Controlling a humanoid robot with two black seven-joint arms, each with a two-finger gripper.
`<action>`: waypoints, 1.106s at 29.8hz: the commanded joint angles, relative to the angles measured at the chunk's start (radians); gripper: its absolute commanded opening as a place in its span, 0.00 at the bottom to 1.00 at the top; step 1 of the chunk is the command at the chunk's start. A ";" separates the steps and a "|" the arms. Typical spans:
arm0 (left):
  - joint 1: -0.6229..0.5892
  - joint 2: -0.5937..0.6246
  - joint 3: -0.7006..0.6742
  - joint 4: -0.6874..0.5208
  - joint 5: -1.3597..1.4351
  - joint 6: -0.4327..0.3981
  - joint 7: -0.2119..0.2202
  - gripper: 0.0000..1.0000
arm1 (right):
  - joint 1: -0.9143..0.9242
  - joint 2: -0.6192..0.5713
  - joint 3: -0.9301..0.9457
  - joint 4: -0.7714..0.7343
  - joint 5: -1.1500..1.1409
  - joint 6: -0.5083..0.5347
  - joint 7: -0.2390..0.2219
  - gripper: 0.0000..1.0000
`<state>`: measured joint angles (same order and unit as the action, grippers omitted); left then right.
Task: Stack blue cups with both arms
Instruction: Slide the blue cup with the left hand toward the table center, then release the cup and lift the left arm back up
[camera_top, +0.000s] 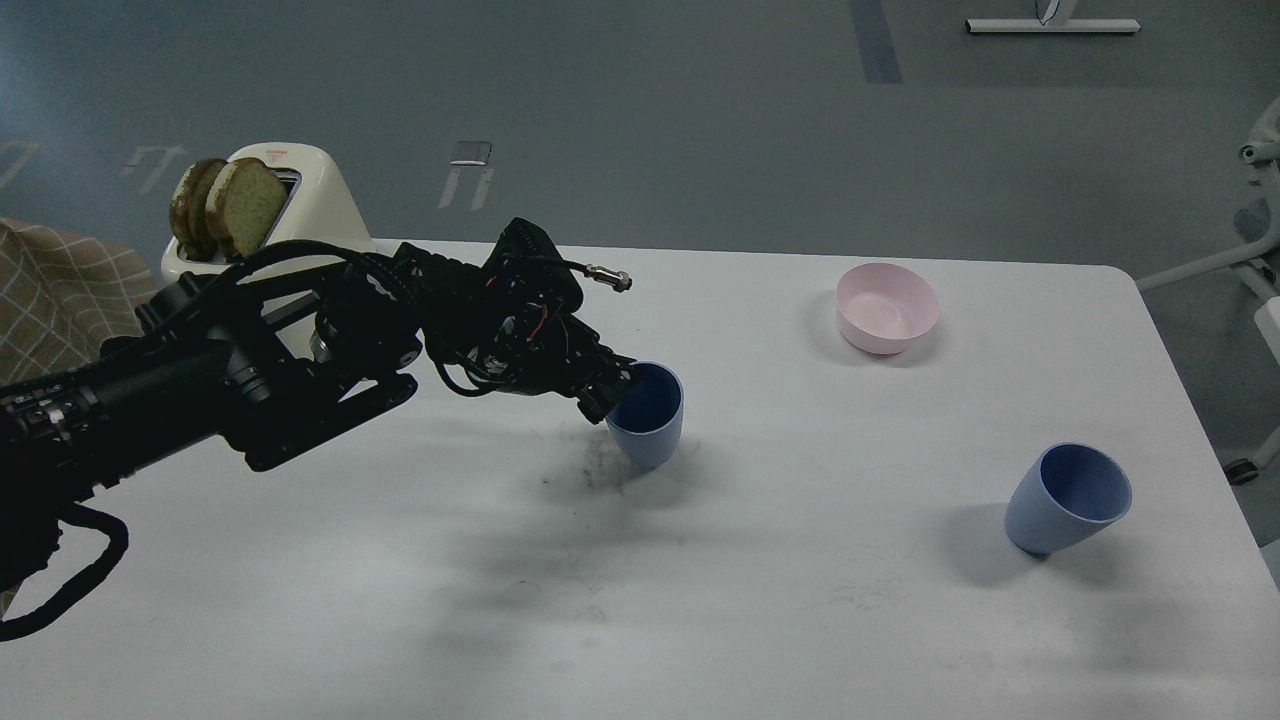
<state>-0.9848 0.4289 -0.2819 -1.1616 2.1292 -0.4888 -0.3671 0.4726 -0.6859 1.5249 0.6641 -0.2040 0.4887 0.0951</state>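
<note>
A grey floor with taped marks lies behind a white tabletop (760, 600), which carries scuffs and dark smudges near its middle. At the back left corner stands a cream toaster (300, 200) with two slices of bread (228, 208) sticking up from its slots; a tan checked cloth (55, 290) shows at the left edge.

The left arm (200, 390) reaches in from the left, across the tabletop toward the centre. Its gripper (612, 388) meets the left rim of one blue cup (648, 415), with the jaws closed on that rim, one finger seeming to sit just inside the mouth and the other outside. This cup stands near the middle of the tabletop, its mouth tipped slightly toward the camera; whether its base rests fully on the surface I cannot tell.

The second cup (1066, 498) sits well apart, toward the right front of the tabletop, upright on its narrow base. Nothing touches it.

A pink bowl (887, 307) stands upright at the back right, apart from both cups.

The right arm is out of view.
</note>
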 joint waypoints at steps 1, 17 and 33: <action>0.005 -0.002 0.000 0.000 -0.008 0.000 -0.001 0.06 | 0.000 0.000 0.000 0.000 0.000 0.000 0.000 1.00; 0.000 0.005 -0.020 0.000 -0.077 0.000 0.001 0.79 | -0.008 -0.001 0.000 0.000 0.000 0.000 0.000 1.00; 0.063 0.030 -0.436 0.195 -1.254 0.190 -0.013 0.98 | -0.006 -0.165 -0.014 0.167 -0.263 0.000 0.000 1.00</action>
<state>-0.9587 0.4596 -0.6611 -0.9814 1.0693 -0.3266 -0.3805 0.4659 -0.8207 1.5117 0.7616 -0.3429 0.4887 0.0951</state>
